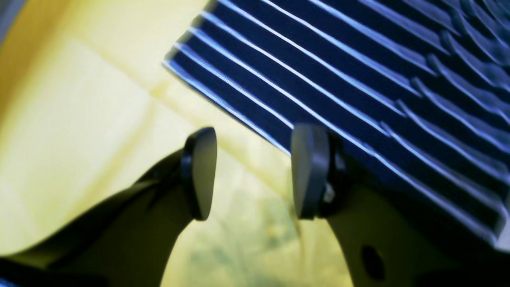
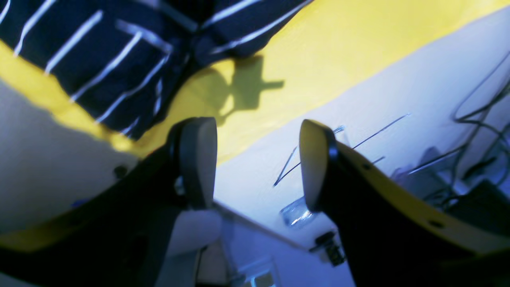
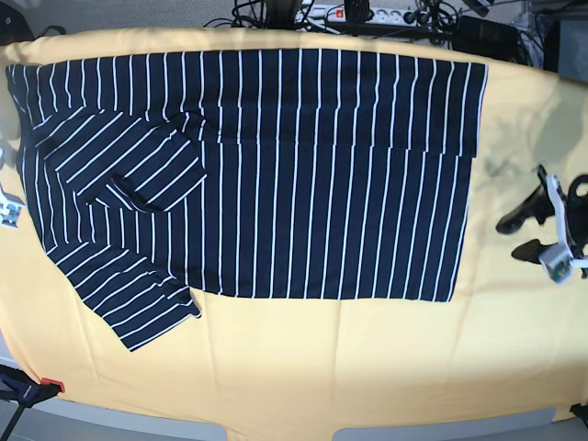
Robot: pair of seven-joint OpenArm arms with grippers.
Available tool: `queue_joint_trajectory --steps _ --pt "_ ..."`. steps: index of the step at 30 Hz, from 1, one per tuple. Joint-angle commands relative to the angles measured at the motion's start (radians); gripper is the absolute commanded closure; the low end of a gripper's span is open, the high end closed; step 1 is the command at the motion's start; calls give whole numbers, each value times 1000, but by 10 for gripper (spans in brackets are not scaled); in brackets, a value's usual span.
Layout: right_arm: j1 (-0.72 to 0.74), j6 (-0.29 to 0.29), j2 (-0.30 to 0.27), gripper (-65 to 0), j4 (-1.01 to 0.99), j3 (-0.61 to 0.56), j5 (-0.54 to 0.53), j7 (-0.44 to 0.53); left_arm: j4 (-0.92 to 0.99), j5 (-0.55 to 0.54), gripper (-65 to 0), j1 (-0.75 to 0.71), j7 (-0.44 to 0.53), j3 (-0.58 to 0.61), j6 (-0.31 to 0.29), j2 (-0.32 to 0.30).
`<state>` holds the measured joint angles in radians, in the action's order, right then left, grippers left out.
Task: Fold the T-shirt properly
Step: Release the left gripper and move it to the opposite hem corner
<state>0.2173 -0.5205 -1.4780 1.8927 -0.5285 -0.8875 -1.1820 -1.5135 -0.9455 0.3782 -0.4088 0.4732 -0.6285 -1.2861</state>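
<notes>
The T-shirt (image 3: 276,175), dark navy with thin white stripes, lies flat on the yellow cloth (image 3: 303,367). Its far edge is folded over in a band. One sleeve is folded onto the body at the left, and the other sleeve (image 3: 138,308) sticks out at the near left. My left gripper (image 3: 516,237) hovers open just right of the shirt's right edge. In the left wrist view the left gripper (image 1: 254,171) holds nothing, and the T-shirt (image 1: 358,79) edge runs behind one finger. My right gripper (image 2: 257,161) is open and empty beyond the table's edge, with the T-shirt (image 2: 99,59) just ahead.
Cables and a power strip (image 3: 349,14) lie along the table's far edge. A clamp (image 3: 32,390) grips the near left corner. In the right wrist view, the floor with loose cables (image 2: 478,119) shows past the cloth's edge.
</notes>
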Motion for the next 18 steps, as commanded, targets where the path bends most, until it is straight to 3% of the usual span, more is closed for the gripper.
queue_joint_trajectory --steps 1,4,10,14,18 --pt "19 17 -19 -351 2 13 31 6 83 -53 -312 39 16 -15 -10 6" --pt "16 38 21 -351 2 13 82 20 349 -153 -312 86 3 -15 -70 132" --pt "16 70 92 -351 2 13 166 64 785 -290 -312 227 -62 -16 -70 368" --pt "16 77 119 -351 2 13 183 65 909 -286 -312 291 -72 -16 -70 489" --pt "16 84 135 -351 2 13 188 72 925 -217 -312 328 -94 -16 -70 590"
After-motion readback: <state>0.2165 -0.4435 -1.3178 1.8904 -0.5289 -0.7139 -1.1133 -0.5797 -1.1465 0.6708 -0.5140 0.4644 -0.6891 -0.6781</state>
